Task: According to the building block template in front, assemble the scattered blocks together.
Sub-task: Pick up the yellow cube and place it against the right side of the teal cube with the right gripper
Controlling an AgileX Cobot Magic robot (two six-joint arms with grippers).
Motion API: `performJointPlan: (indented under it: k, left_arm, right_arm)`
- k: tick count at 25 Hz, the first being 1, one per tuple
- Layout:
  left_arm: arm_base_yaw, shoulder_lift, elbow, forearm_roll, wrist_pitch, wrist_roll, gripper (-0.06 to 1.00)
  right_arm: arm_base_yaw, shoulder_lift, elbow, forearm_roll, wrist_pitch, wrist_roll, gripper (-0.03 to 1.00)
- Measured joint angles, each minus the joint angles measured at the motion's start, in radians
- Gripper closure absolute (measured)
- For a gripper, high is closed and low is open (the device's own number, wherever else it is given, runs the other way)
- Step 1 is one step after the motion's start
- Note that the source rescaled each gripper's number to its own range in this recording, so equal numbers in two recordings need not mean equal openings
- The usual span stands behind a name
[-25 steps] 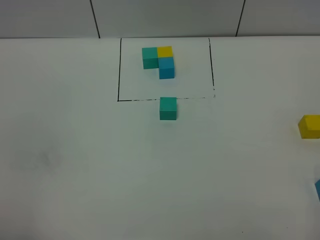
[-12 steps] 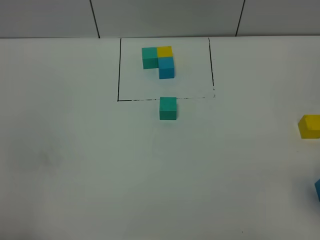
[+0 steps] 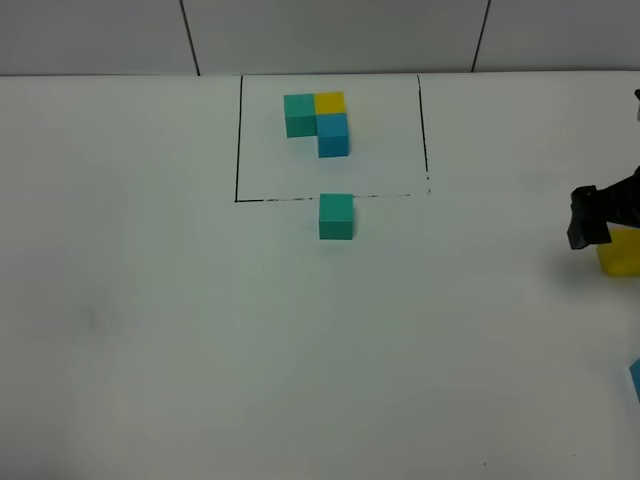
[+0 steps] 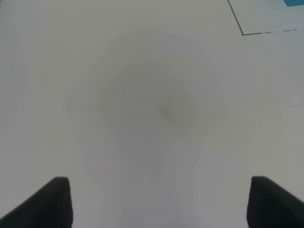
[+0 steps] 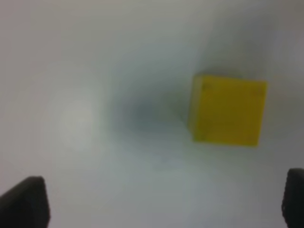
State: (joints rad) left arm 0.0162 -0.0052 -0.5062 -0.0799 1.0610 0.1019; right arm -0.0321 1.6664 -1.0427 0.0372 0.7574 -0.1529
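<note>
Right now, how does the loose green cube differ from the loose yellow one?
Green cube sits mid-table at the frame's lower line; yellow cube sits at the far right. Green stands alone; the open right tool hangs over yellow. Both look like same-size cubes.

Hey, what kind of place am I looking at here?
Probably a robotics lab test bench: a plain white tabletop, a black drawn rectangle framing the building block template, and a robot arm over a loose yellow cube.
</note>
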Motion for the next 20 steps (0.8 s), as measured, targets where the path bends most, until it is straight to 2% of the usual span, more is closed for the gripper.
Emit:
performJointPlan:
  k: [6,13,17,20]
  left_arm:
    - [0.000,0.000,0.000,0.000,0.000,-0.001,0.23]
    - [0.000,0.000,0.000,0.000,0.000,0.000,0.23]
    - [0.000,0.000,0.000,0.000,0.000,0.000,0.23]
    - [0.000,0.000,0.000,0.000,0.000,0.000,0.23]
  right_arm:
    - [-0.067,0.123,-0.032,0.076,-0.024,-0.138,-0.03]
    - [-0.110,0.193,-0.037,0.080,-0.076,-0.159,-0.03]
    - [-0.135,0.228,-0.037,0.080,-0.095,-0.164,0.03]
    - [-0.137,0.250,-0.037,0.080,-0.116,-0.168,0.14]
